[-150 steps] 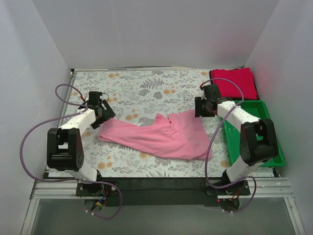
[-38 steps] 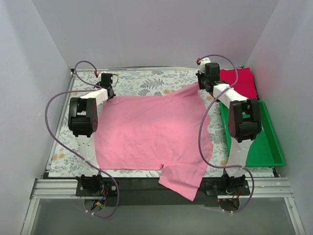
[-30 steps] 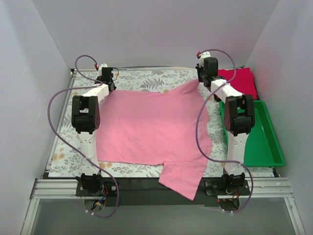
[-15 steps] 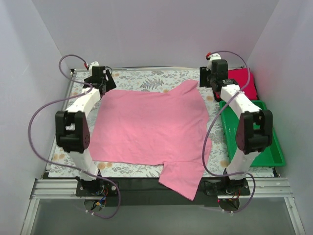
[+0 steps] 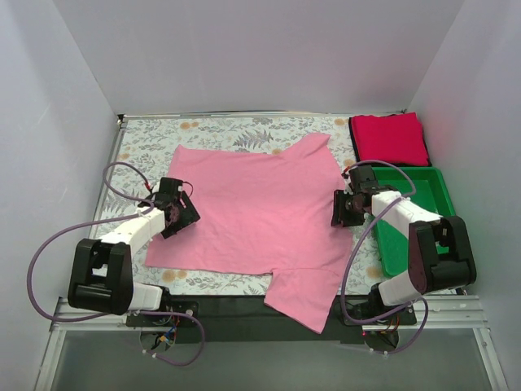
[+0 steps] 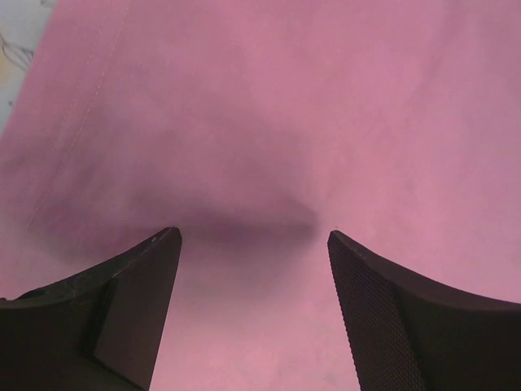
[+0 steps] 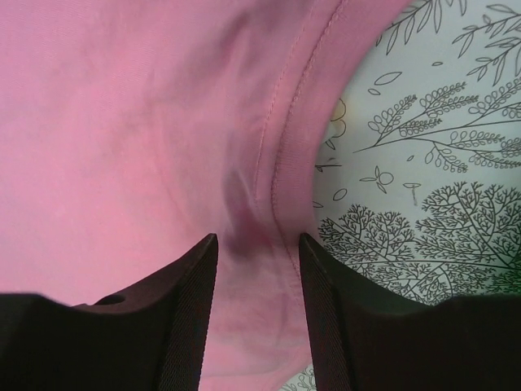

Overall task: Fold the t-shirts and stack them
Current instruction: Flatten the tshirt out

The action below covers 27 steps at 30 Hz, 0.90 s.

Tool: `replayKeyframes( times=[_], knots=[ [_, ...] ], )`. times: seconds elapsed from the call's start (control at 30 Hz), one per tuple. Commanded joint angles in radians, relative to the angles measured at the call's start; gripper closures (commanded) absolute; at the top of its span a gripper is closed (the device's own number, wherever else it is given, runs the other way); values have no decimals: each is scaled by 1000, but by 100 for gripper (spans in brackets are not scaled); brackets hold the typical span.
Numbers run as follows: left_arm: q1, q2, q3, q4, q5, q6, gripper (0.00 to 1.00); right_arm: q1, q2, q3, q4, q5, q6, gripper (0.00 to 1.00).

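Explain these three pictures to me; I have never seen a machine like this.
This is a robot: a left arm and a right arm bolted side by side. The wide picture looks down from above and behind them. The other two come from a camera on each wrist, with the left gripper and the right gripper showing as dark shapes at the bottom. On the floral table cloth a pink t-shirt lies spread flat, one sleeve hanging over the near edge. A folded red t-shirt sits at the far right corner, a green bin just nearer. Both grippers hover open over the pink t-shirt's side edges; nothing is held.
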Motion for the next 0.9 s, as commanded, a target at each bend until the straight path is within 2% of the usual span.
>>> replayKeyframes(
  times=[0.0,0.17,0.33,0.43,0.57,0.77,0.87],
  knots=[
    [3,-1,-17,28,-20,-76,34,2,-7,-6,33,-12,38,57],
    [9,61,-42,14,-35,-113,35,2,51,-7,32,71,76,59],
    [22,43,-68,-116,-118,-194,40,-12,36,-4,4,178,118,61],
    [26,-87,-94,-181,-154,-254,41,-16,19,25,-11,186,107,61],
    [31,-178,-77,-233,-185,-258,41,-10,-7,78,-20,140,75,61],
    [31,-157,53,-230,-207,-195,37,40,-2,204,-27,134,41,58],
    [31,-109,96,-172,-199,-167,37,59,28,270,-31,108,27,56]
  ],
)
